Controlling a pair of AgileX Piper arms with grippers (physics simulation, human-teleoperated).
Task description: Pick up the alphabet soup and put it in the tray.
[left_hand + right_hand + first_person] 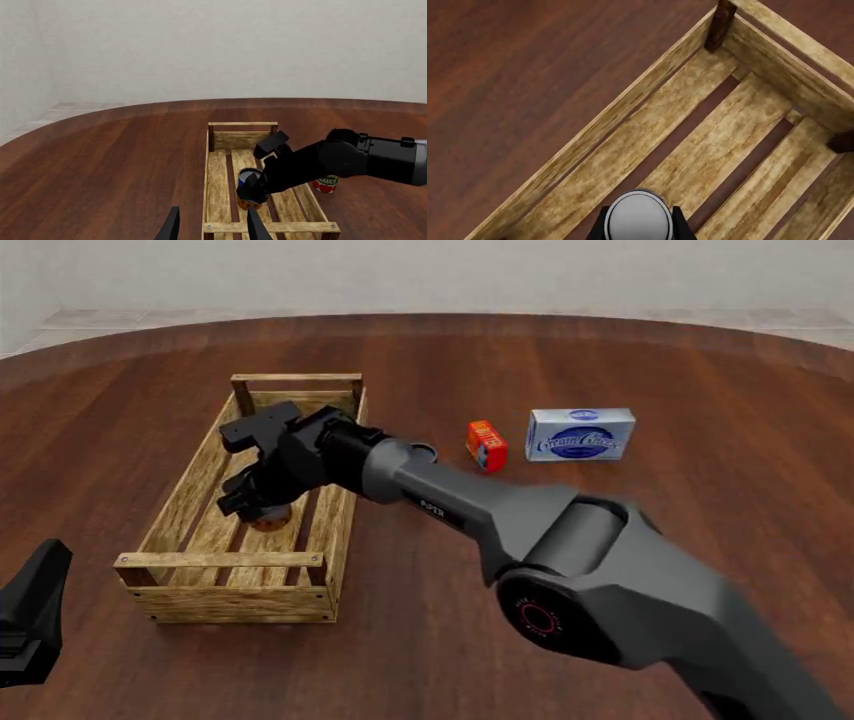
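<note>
The alphabet soup (248, 176) is upright inside the tray (217, 185), low over its slats; whether it touches them I cannot tell. My right gripper (254, 502) reaches across into the tray (220, 562) and is shut on the can (271, 519). In the right wrist view its silver top (638, 217) shows between the two fingers (602, 225), above the tray's slats (627, 145). My left gripper (212, 229) is open and empty, just short of the tray's near end bar; it also shows at the front view's lower left (34, 615).
A small red-and-green can (326, 183) stands on the table just right of the tray. A small orange box (486, 445) and a flat blue-and-white box (579, 434) lie further right. The right arm (561, 540) crosses the table's middle.
</note>
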